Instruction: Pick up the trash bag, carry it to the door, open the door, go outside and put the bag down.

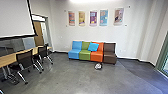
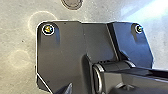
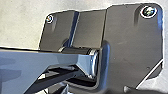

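A small white and dark bag (image 1: 98, 66) rests on the grey floor in the head view, just in front of the orange seat of the sofa. It looks like the trash bag. A brown door (image 1: 39, 32) stands in a frame at the back left, beyond the table. Glass in a green frame (image 1: 163, 58) is at the far right edge; whether it is a door I cannot tell. Both wrist views look down on the robot's own base and the floor, and how my grippers stand cannot be made out.
A sofa with blue, green, orange and brown seats (image 1: 85, 55) stands against the back wall, a blue cushion (image 1: 93, 46) on it. At the left are a long wooden table (image 1: 20, 53) and black chairs (image 1: 25, 60).
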